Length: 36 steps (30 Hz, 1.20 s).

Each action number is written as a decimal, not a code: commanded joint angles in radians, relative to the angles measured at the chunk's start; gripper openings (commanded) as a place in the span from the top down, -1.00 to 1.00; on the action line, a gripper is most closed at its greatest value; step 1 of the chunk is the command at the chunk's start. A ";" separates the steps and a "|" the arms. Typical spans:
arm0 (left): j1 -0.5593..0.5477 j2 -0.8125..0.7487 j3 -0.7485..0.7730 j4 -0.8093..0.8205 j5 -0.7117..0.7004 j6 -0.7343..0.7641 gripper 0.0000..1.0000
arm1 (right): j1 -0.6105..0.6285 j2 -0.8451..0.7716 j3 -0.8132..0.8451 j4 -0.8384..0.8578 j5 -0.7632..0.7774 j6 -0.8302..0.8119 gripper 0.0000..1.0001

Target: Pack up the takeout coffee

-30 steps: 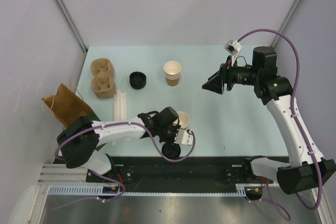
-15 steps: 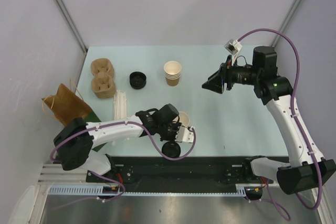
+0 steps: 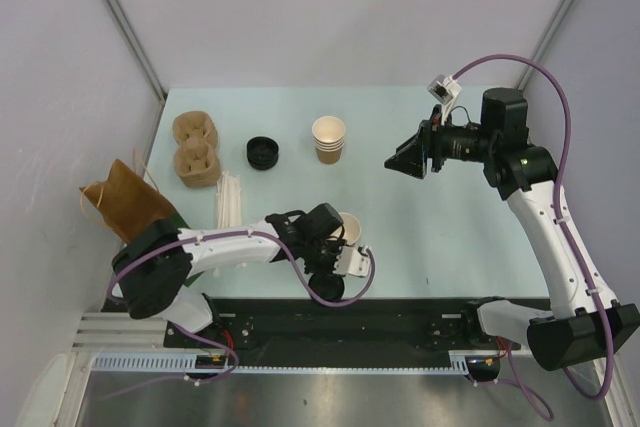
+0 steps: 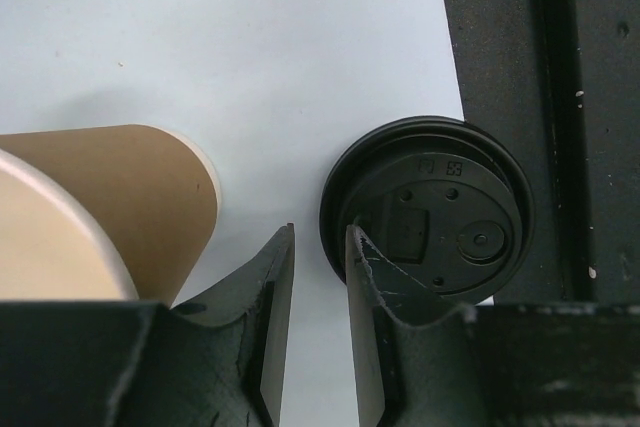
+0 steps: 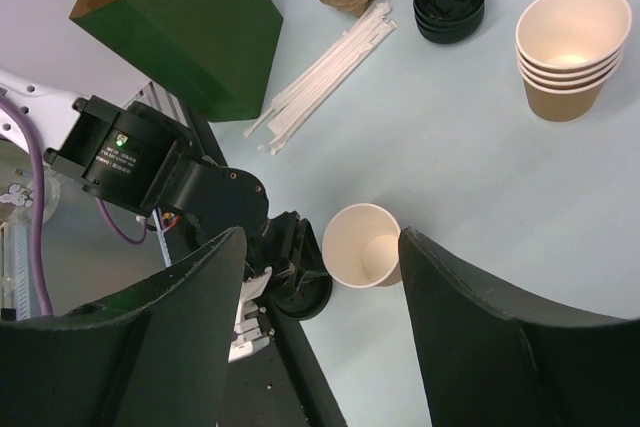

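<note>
The small tan cup stands open near the table's front edge, cream inside, with no lid on it; it also shows in the left wrist view and the right wrist view. A round black lid lies beside it at the table edge, partly over the black rail. My left gripper hovers between cup and lid, jaws a narrow gap apart and empty, one finger overlapping the lid's left rim. My right gripper is raised high, wide open and empty.
The green paper bag stands at the left. Wrapped straws lie beside it. A stack of nested cups, a stack of black lids and moulded cup carriers sit further back.
The left arm's elbow and wrist shifted slightly by the cup and lid. Cup, lid and right arm have not moved.
</note>
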 commanded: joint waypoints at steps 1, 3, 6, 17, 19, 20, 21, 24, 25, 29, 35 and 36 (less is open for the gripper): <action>-0.005 0.030 -0.005 0.023 0.025 -0.007 0.35 | 0.001 -0.012 0.005 0.032 -0.016 -0.001 -0.36; -0.005 0.037 -0.005 0.025 0.022 -0.004 0.35 | 0.001 -0.012 0.007 0.029 -0.013 -0.004 -0.36; -0.005 0.053 -0.005 0.026 0.018 -0.004 0.36 | 0.001 -0.012 0.005 0.026 -0.012 -0.010 -0.36; -0.014 0.027 0.030 -0.052 0.022 -0.029 0.84 | 0.001 -0.015 0.005 0.029 -0.010 -0.007 -0.36; -0.030 -0.007 0.052 -0.093 0.022 -0.042 0.91 | 0.001 -0.016 0.007 0.029 -0.010 -0.004 -0.36; -0.034 -0.018 0.081 -0.113 0.022 -0.058 0.93 | -0.001 -0.016 0.007 0.033 -0.009 -0.004 -0.36; -0.042 -0.038 0.099 -0.134 0.025 -0.068 0.96 | 0.001 -0.018 0.007 0.033 -0.010 -0.004 -0.36; -0.047 -0.059 0.213 -0.248 0.066 -0.121 0.99 | -0.002 -0.018 0.007 0.035 -0.002 -0.007 -0.36; -0.048 -0.070 0.248 -0.303 0.070 -0.134 1.00 | -0.007 -0.019 0.007 0.035 0.001 -0.007 -0.36; -0.022 -0.058 0.474 -0.418 0.042 -0.216 1.00 | -0.034 -0.013 0.007 0.047 0.017 -0.002 -0.36; 0.171 0.104 0.809 -0.584 0.053 -0.357 0.99 | -0.111 0.027 0.005 0.041 0.093 0.002 -0.36; 0.206 0.123 0.835 -0.592 0.048 -0.372 0.99 | -0.122 0.040 0.007 0.038 0.105 0.001 -0.36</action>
